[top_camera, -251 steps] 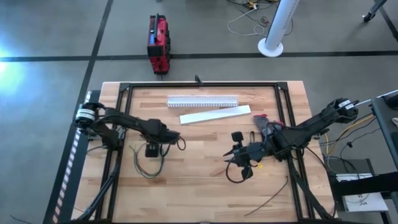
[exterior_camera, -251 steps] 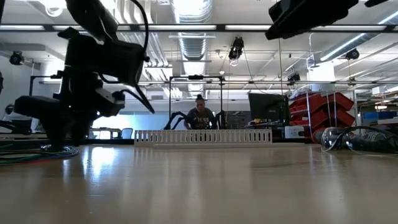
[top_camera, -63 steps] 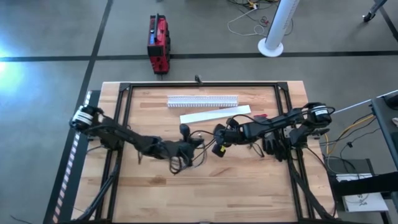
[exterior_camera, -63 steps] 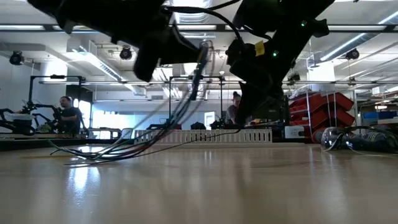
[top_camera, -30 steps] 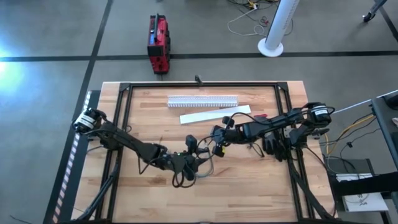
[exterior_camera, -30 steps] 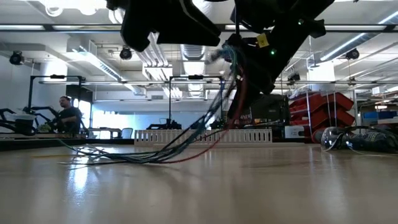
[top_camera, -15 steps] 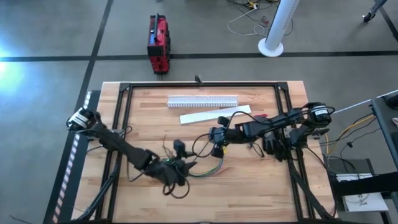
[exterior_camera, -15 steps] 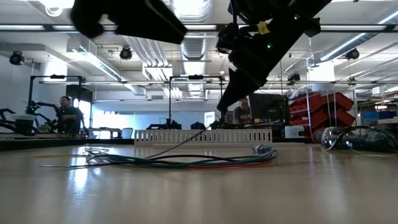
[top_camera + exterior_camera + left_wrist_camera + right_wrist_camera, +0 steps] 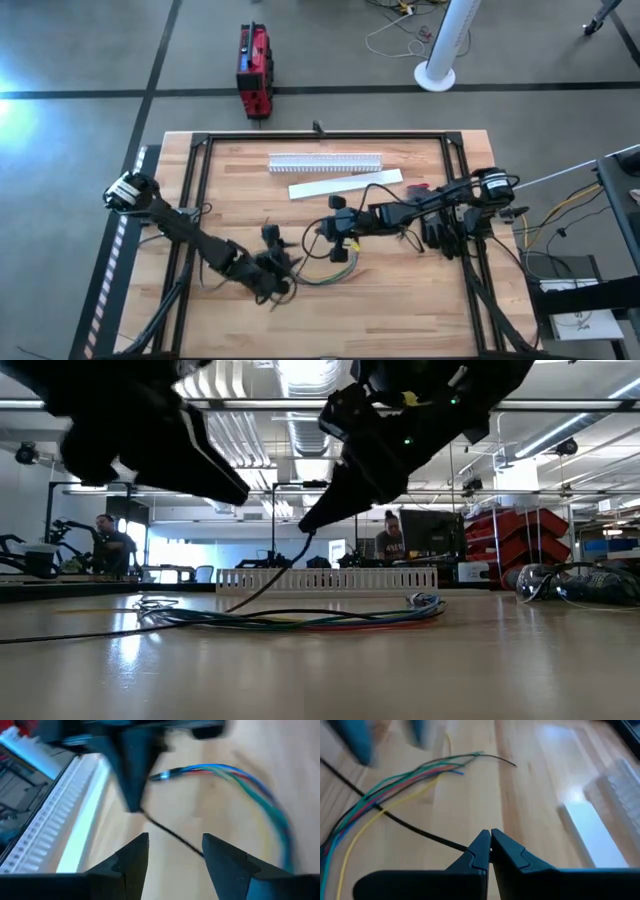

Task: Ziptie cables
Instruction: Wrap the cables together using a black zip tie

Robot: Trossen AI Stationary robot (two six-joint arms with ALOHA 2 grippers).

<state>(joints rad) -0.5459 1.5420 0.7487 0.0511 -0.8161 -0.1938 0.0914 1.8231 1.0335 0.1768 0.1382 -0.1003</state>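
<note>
Since half a second ago, left gripper (image 9: 283,263) slides a bit further toward 9 o'clock and right gripper (image 9: 335,228) creeps toward 9, dragging its black strand with it; cable bundle (image 9: 335,268) stays flat on the table (image 9: 420,300). I read the right gripper as clenched on the zip tie (image 9: 415,831): in its wrist view the tips meet on a thin black strand that runs off across the coloured wires. I take that strand for the tie, but it could be a black wire, too thin to say. Left gripper is released, fingers (image 9: 131,861) spread with nothing between them, black strand passing under the gap. Bundle sits a little at 6 o'clock from table centre, curling between the two grippers, just at 3 o'clock of the left one and at 5 o'clock of the right one. In the low view the bundle (image 9: 300,620) lies on the wood with the strand rising to the right gripper. White slotted duct (image 9: 325,161) and its cover strip (image 9: 345,185) lie at 12 o'clock, well apart from the work. Risks as I judge them: nothing holds the wires together now, so they can fan out and the tie would catch only some; the strand is pinched at the very fingertips and may slip if pulled hard; the left fingers, open right over the strand, could snag it or shove the bundle when closing; the two arms work near each other and could collide.
</note>
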